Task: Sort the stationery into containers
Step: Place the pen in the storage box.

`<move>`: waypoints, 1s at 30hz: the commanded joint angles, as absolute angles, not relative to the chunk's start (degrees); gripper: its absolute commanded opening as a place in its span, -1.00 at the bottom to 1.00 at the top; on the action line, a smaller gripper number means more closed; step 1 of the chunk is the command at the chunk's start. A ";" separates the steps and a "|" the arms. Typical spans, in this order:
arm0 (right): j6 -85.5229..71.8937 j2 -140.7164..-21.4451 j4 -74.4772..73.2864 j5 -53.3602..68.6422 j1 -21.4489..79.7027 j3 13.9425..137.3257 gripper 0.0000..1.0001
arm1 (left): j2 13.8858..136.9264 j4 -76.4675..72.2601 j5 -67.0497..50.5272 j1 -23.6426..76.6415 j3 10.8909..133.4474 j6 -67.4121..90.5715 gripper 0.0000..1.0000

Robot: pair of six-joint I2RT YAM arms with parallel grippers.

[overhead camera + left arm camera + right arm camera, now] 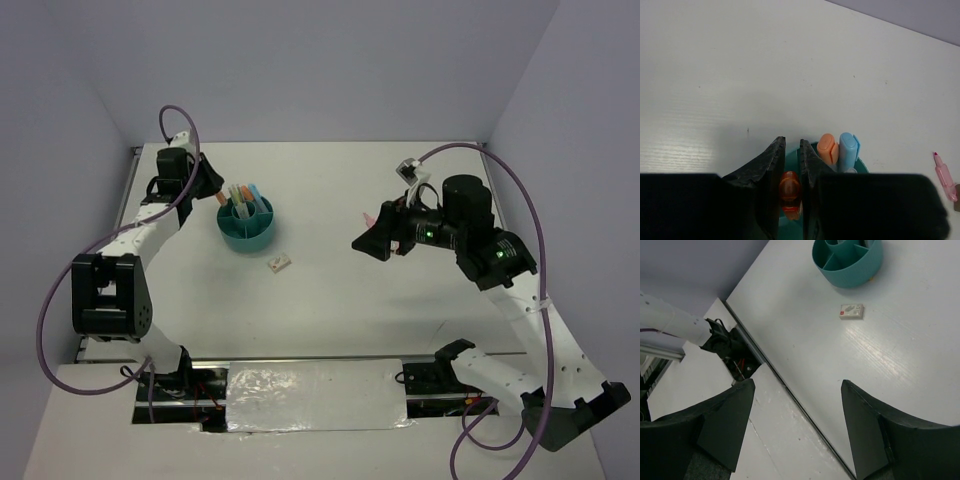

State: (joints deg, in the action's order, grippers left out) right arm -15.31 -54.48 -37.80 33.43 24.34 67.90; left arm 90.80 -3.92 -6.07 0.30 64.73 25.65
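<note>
Pinching: left gripper [791,141], its fingers drawn close on an orange item [790,189]; whether marker or eraser cannot be told.
Left gripper, place: far left of the desk [330,300], over the far-left rim of the organizer.
Organizer [250,238]: round, teal, a centre cup with compartments around it; stands left of desk centre.
Orange marker [827,147]: upright in the organizer, touching the blue marker.
Blue marker [848,149]: upright in the organizer, just right of the orange marker in the left wrist view.
Whitish piece [851,311]: flat on the desk, near and to the right of the organizer, apart from it; red mark at one end.
Pink marker [944,176]: lying on the desk, right of the organizer and well apart from it, near the right gripper.
Right gripper [797,384]: fingers spread wide, nothing between them; held above the desk, right of centre, pointing left.
</note>
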 commanded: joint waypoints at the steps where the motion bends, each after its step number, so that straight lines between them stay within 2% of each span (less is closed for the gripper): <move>1: -14.94 -55.02 -37.88 33.83 24.08 71.72 0.56 | 92.11 -9.40 -6.33 0.18 63.46 25.75 -0.83; 5: -15.64 -55.72 -37.53 33.93 24.08 72.25 0.56 | 94.22 -10.11 -8.35 -1.41 63.63 26.80 -0.71; 8: -16.52 -55.81 -36.30 33.92 24.08 71.28 0.55 | 95.01 -10.90 -8.35 -1.32 62.58 27.24 -0.57; 9: -16.78 -55.81 -35.86 33.93 24.00 71.11 0.56 | 95.01 -11.07 -8.44 -1.32 62.14 27.25 -0.43; 12: -17.14 -55.90 -34.89 34.10 24.08 70.58 0.56 | 94.22 -11.77 -9.58 -1.41 61.09 27.60 -0.25; 17: -17.23 -56.69 -34.02 34.01 24.08 70.49 0.56 | 92.73 -12.83 -11.86 -1.32 60.03 28.30 -0.08; 19: -17.49 -56.86 -33.14 34.36 24.08 70.14 0.56 | 91.85 -12.48 -11.69 -1.32 59.77 28.74 0.19; 21: -17.67 -57.13 -32.26 34.19 24.00 69.52 0.56 | 90.27 -11.61 -10.64 -1.32 59.50 29.70 0.28; 24: -15.75 -59.14 -32.77 30.51 24.08 68.91 0.56 | 85.62 -6.52 -2.84 -1.41 59.76 33.12 0.51; 27: -11.89 -64.58 -36.73 22.70 23.64 70.57 0.56 | 81.66 8.48 9.37 -1.32 63.97 38.91 0.71; 28: -11.17 -66.08 -37.35 20.33 22.69 70.92 0.57 | 80.78 18.27 14.54 -1.32 67.46 40.33 0.77; 30: -9.42 -71.24 -38.31 16.54 20.67 71.36 0.58 | 79.29 25.81 17.56 -1.32 70.65 42.88 0.82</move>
